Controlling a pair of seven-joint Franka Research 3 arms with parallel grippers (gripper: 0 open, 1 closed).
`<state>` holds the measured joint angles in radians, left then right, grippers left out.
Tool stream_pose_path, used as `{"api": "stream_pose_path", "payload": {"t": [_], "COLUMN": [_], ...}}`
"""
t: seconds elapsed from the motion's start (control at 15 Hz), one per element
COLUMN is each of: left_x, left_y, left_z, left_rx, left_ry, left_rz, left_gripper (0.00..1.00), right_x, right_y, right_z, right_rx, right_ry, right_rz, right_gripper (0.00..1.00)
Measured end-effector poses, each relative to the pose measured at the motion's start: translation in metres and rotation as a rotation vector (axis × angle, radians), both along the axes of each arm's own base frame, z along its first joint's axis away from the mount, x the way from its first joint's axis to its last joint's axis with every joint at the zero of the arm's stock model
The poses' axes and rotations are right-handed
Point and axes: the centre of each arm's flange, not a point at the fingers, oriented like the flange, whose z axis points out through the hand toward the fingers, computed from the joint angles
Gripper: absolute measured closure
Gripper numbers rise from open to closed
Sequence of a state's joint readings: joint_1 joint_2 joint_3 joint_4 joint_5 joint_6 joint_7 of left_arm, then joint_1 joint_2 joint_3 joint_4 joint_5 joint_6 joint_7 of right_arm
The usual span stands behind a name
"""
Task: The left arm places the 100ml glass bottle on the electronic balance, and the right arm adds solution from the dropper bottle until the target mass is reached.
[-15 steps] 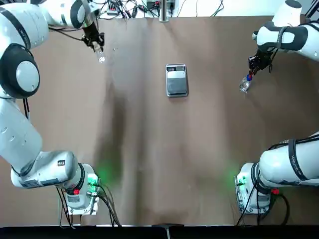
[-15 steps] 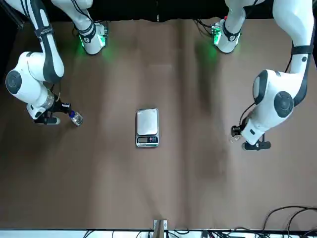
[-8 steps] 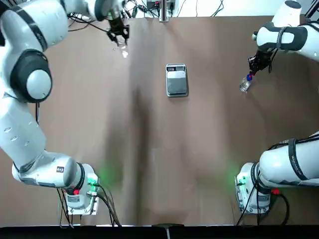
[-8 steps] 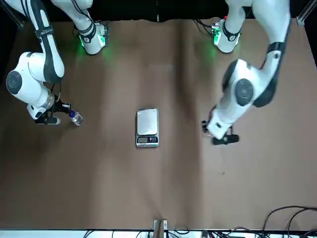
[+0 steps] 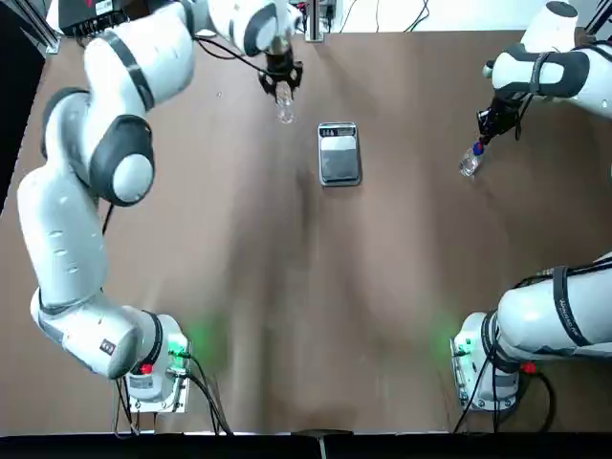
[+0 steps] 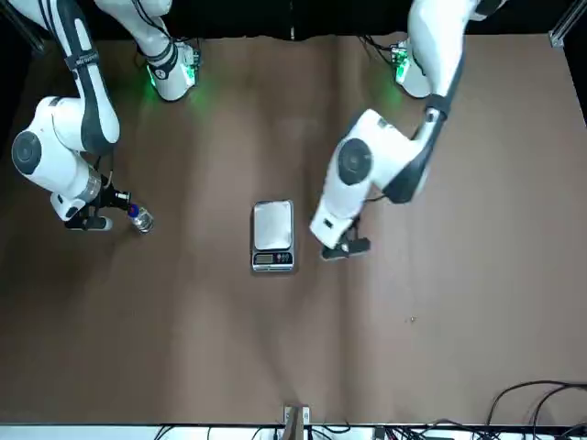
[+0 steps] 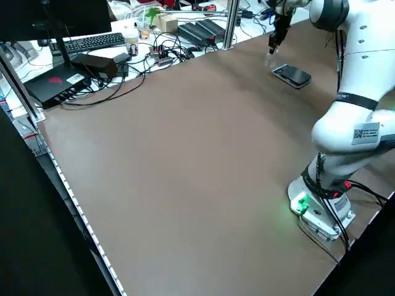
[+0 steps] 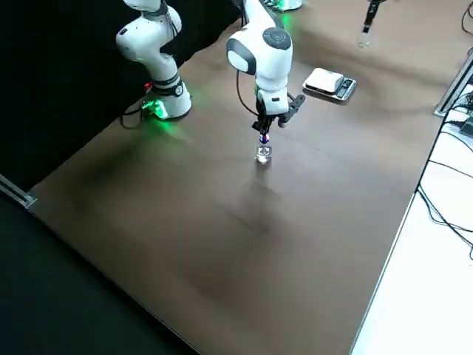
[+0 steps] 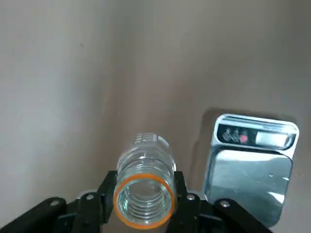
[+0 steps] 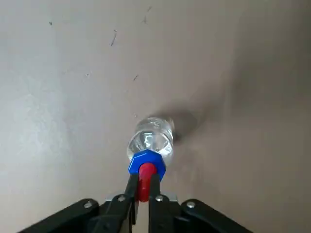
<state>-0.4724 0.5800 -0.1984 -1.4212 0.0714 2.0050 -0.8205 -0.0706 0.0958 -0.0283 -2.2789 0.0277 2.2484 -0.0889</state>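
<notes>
Left end effector [image 5: 283, 91] of mine clamps the glass bottle [image 9: 144, 187] aloft beside the balance [image 5: 338, 153]; my right end effector [image 10: 141, 190] pinches the dropper bottle [image 10: 150, 141] standing on the counter [image 5: 287, 287].

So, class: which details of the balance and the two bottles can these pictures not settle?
- Electronic balance display: digits too small in the top view, blurred in the left wrist view.
- 100ml glass bottle: hidden behind the left arm in the front view.
- Dropper bottle: liquid level unreadable; its collar blocks the right wrist view.
</notes>
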Motion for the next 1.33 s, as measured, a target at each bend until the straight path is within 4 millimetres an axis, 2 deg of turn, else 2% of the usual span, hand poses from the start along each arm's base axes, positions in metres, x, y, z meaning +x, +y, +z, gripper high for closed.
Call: {"api": "stream_pose_path", "payload": {"t": [0.13, 0.27, 0.73, 1.0, 1.07, 1.33], "left_x": [-0.014, -0.023, -0.043, -0.054, -0.056, -0.067], "left_y": [-0.029, -0.048, -0.084, -0.106, -0.113, -0.137], "left_z": [-0.013, -0.022, -0.021, -0.022, -0.023, -0.037], "left_rx": [0.005, -0.001, -0.053, -0.065, -0.071, -0.078], "left_ry": [0.006, 0.006, -0.029, -0.031, -0.033, -0.024], "left_rz": [0.001, 0.005, 0.005, 0.012, 0.014, 0.022], "left_gripper": [0.49, 0.49, 0.49, 0.49, 0.49, 0.49], "right_x": [0.0, 0.0, 0.0, 0.0, 0.0, 0.0], "right_y": [0.0, 0.0, 0.0, 0.0, 0.0, 0.0], "right_z": [0.0, -0.001, -0.001, -0.001, -0.001, -0.001], "right_rx": [0.0, -0.001, -0.001, -0.001, -0.001, -0.001], "right_ry": [0.001, 0.001, 0.0, 0.0, 0.0, 0.001], "right_rz": [0.0, 0.001, 0.001, 0.001, 0.001, 0.001], "right_gripper": [0.89, 0.96, 0.96, 0.93, 0.9, 0.84]}}
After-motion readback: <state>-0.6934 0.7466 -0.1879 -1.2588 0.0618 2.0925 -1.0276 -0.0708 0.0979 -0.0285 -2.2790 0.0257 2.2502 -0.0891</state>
